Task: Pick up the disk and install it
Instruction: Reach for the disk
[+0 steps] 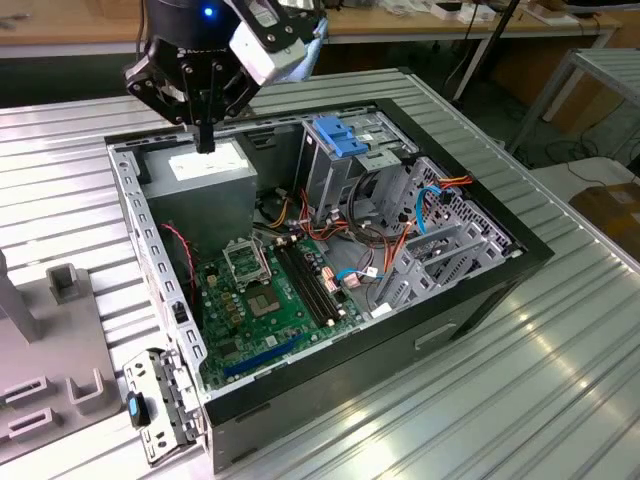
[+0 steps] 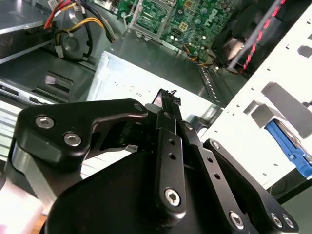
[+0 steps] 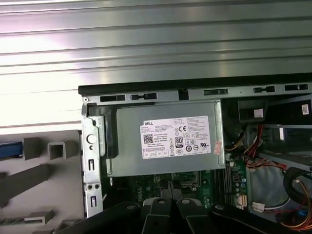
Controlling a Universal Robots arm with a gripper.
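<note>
The disk (image 3: pixel 9 149) is cut off by the frame edge in both wrist views. Only a blue rail shows, lying on the pale grey fixture (image 3: pixel 44 185) beside the open computer case (image 1: pixel 480 290). In the upper left of the exterior view, the gripper (image 1: pixel 205 142) hangs over the boxy metal power supply (image 1: pixel 205 190), jaws pressed together on nothing. Bare ribbed bench (image 1: pixel 560 400) spreads to the exterior view's right of the case.

Exterior view overlooks the whole case (image 1: pixel 400 352); both wrist views closely share its power supply (image 3: pixel 165 161) (image 2: pixel 141 84).
</note>
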